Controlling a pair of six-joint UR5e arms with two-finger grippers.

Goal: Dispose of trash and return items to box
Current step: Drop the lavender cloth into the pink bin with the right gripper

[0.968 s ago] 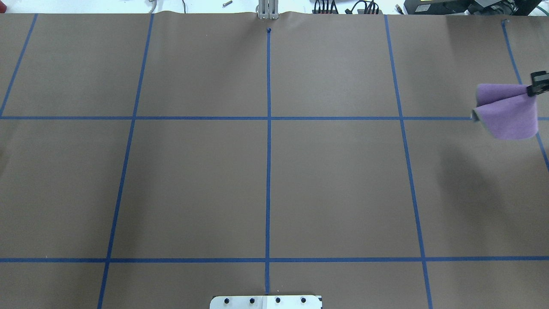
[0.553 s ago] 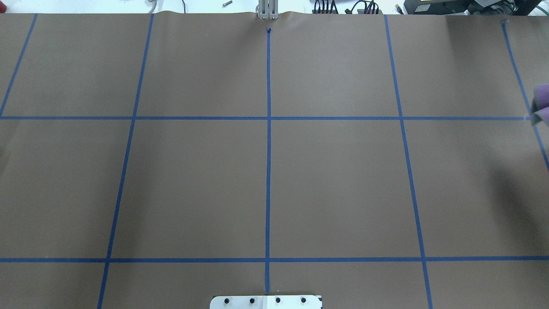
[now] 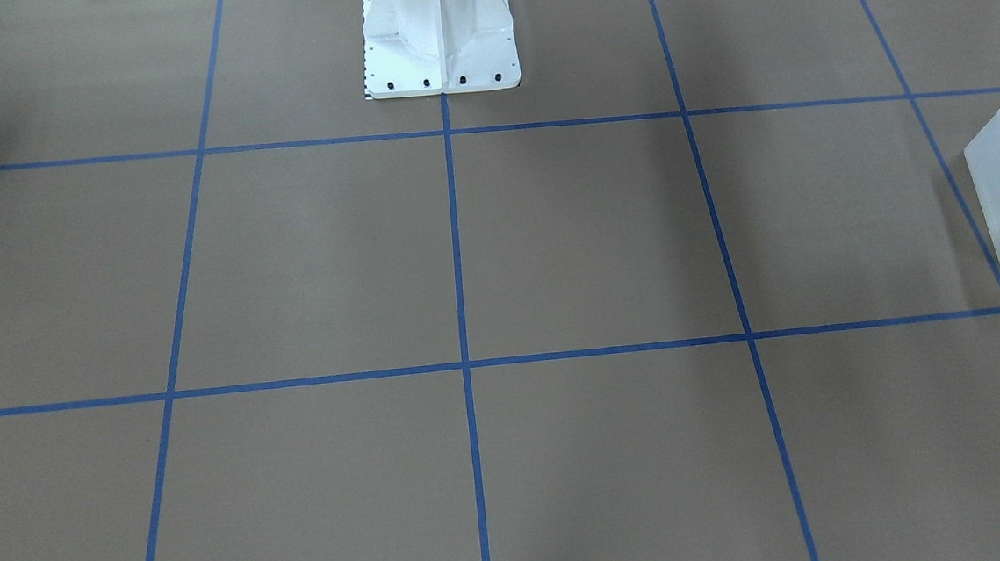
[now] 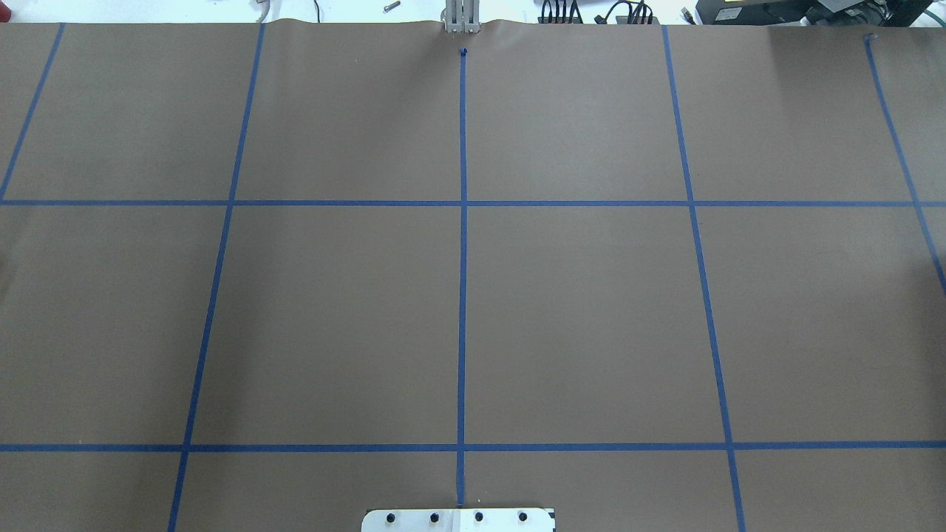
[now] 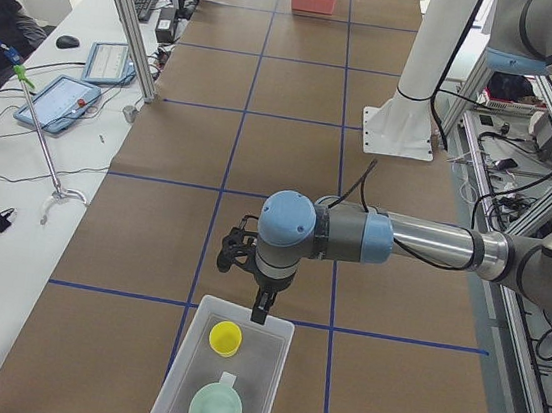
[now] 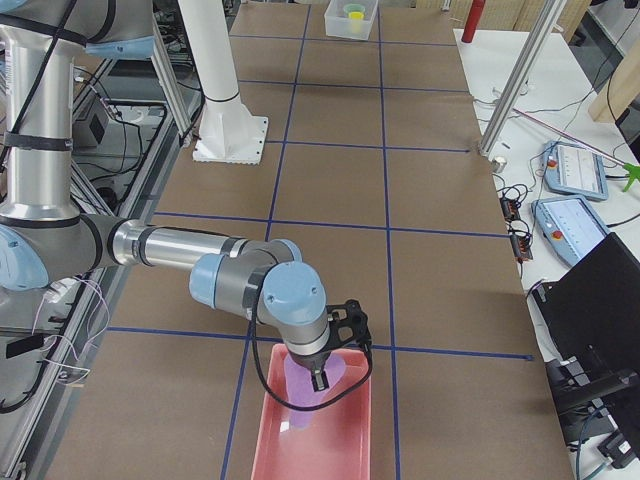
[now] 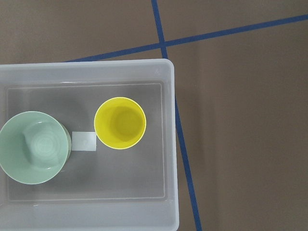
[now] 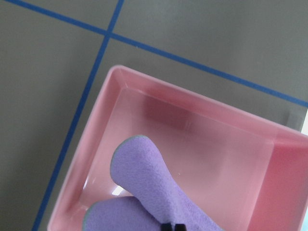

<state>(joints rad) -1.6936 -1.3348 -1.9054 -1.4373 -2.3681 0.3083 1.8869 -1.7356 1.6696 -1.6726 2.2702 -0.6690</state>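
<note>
The box [image 7: 169, 144] is a frosted white bin holding the yellow cup [image 7: 120, 123] upright and the mint-green bowl [image 7: 33, 147] beside it. In the exterior left view my left gripper [image 5: 261, 311] hangs just above the box [image 5: 273, 377], over its rim near the cup [image 5: 226, 337]; I cannot tell whether it is open or shut. My right gripper [image 8: 172, 226] is shut on a purple cloth [image 8: 144, 192], which hangs into a pink bin [image 8: 202, 125]. The exterior right view shows that gripper [image 6: 320, 378] low over the pink bin [image 6: 330, 440].
The box [image 3: 999, 184] sits at the table end on my left, the pink bin at the opposite end. The white robot base [image 3: 439, 38] stands mid-table at its edge. A white label [image 7: 84, 141] lies on the box floor. Blue tape lines grid the brown table.
In the overhead view my right gripper and the purple cloth slid right and left the frame. Nothing else on the table has moved.
</note>
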